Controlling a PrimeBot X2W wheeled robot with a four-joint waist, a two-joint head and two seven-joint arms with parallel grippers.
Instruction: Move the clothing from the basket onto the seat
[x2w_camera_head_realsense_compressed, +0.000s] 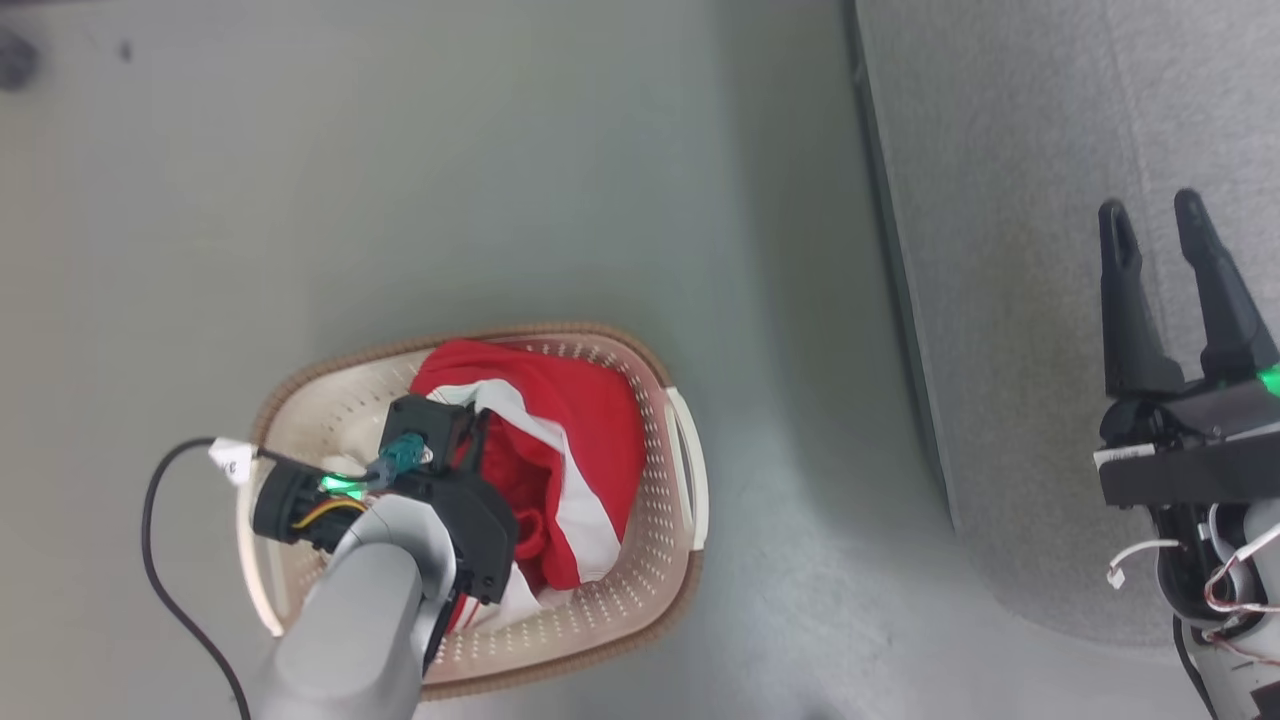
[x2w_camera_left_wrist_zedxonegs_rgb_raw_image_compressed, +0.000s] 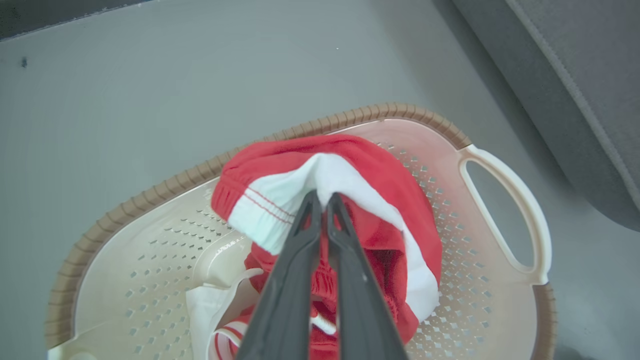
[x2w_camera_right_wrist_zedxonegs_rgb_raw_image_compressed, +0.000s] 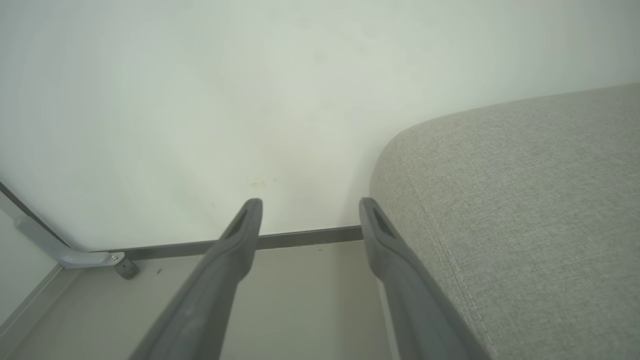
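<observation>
The left arm bends down over the basket (x2w_camera_head_realsense_compressed: 655, 560), and its pale grey forearm points into it. The left gripper (x2w_camera_left_wrist_zedxonegs_rgb_raw_image_compressed: 324, 199) has its two long dark fingers almost together, pinching a white fold of the clothing (x2w_camera_left_wrist_zedxonegs_rgb_raw_image_compressed: 385, 170). The fold stands up in a little hump around the tips. The clothing is soft and red, with white bands and thin red stitching on the white part. It lies in a crumpled pile inside the basket, on the side nearer the seat (x2w_camera_head_realsense_compressed: 1010, 180). The basket is oval and cream, made of hard plastic with lots of small holes. It has a brown rim that looks woven and a looped handle (x2w_camera_left_wrist_zedxonegs_rgb_raw_image_compressed: 522, 205) on the side. It sits on the smooth grey floor (x2w_camera_head_realsense_compressed: 450, 180), just beside the seat. The right arm is held up over the seat. The right gripper (x2w_camera_head_realsense_compressed: 1152, 215) is open, with a wide gap between its fingers, and it holds nothing. The seat is big and grey, with rough woven cloth, a rounded edge and a line of stitches.
</observation>
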